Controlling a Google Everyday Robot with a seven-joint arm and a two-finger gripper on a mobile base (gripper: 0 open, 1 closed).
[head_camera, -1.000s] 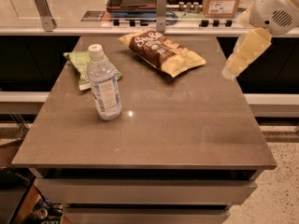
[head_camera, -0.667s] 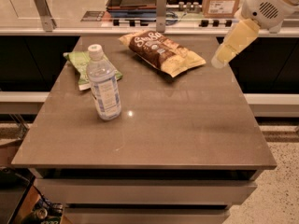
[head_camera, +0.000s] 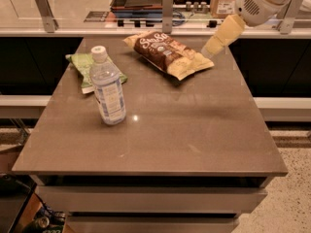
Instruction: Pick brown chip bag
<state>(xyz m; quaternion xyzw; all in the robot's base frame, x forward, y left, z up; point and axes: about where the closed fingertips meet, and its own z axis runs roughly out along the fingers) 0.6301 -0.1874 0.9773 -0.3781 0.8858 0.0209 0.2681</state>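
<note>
While nothing is held yet, the scene reads simply from the left. A flat green bag (head_camera: 83,66) lies at the far left of the table (head_camera: 194,144), and a water bottle (head_camera: 108,89) stands upright just near of it, overlapping its right part in this view. Right of the bottle and farther back lies the brown chip bag (head_camera: 167,54), flat on the table's far middle, well apart from the bottle. Its long axis runs diagonally, from a tan end at far left to a tan end at near right. Right again, the gripper (head_camera: 207,50) slants down from the upper right, its tip just beside the bag's near-right end. Whether it is open or closed cannot be told from this angle, nor whether it touches the bag.

The bag therefore lies to the left of the gripper. A grasp would likely call for a short move left over the dark middle and a closing across the narrow width.
</note>
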